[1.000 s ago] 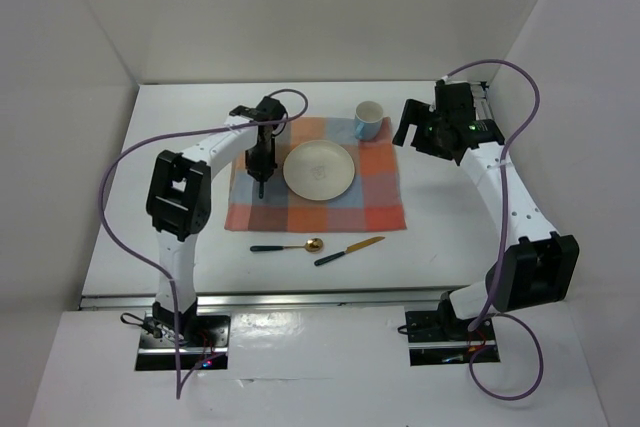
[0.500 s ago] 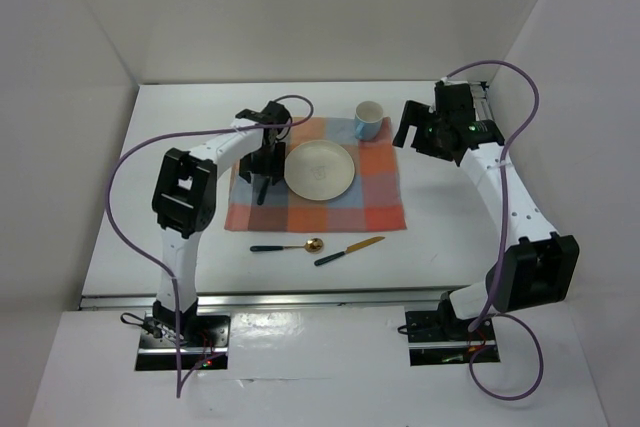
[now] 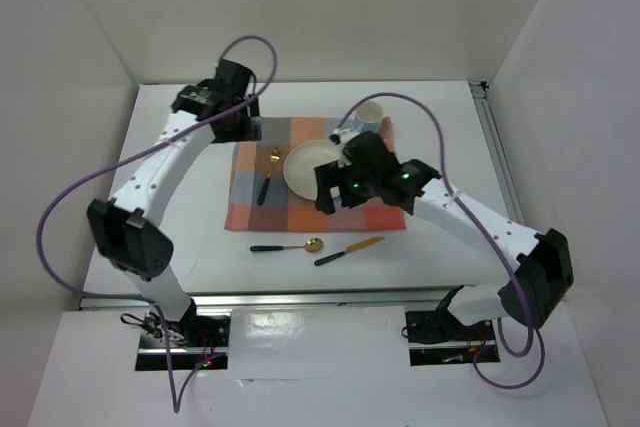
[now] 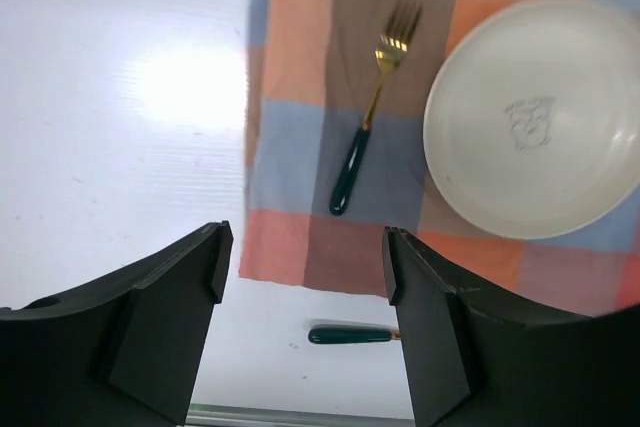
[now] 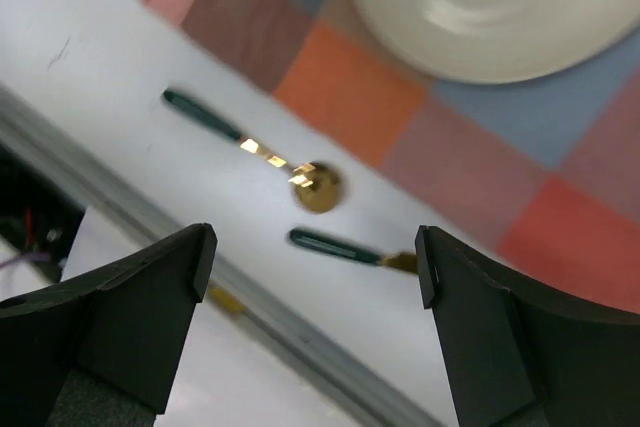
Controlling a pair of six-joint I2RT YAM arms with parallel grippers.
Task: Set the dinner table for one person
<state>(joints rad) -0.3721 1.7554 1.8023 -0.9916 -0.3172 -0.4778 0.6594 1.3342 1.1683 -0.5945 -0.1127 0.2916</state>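
Observation:
The white dinner table (image 3: 170, 217) carries a checked cloth (image 3: 375, 209) with a cream plate (image 3: 303, 169) on it. A gold fork with a dark green handle (image 3: 268, 175) lies on the cloth left of the plate; it also shows in the left wrist view (image 4: 368, 117). A blue cup (image 3: 370, 117) stands at the cloth's back right. A spoon (image 3: 290, 246) and a knife (image 3: 350, 250) lie on the table in front of the cloth. My left gripper (image 3: 242, 129) is open and empty, raised behind the fork. My right gripper (image 3: 326, 197) is open and empty above the plate's front edge.
A metal rail (image 3: 300, 297) runs along the table's near edge and shows in the right wrist view (image 5: 300, 342), with the spoon (image 5: 265, 157) and knife (image 5: 345, 247) beyond it. White walls enclose the back and sides. Purple cables loop above both arms.
My left gripper has let go of the fork on the cloth and pulled back and up to the far left. My right arm has swung from the back right to over the plate.

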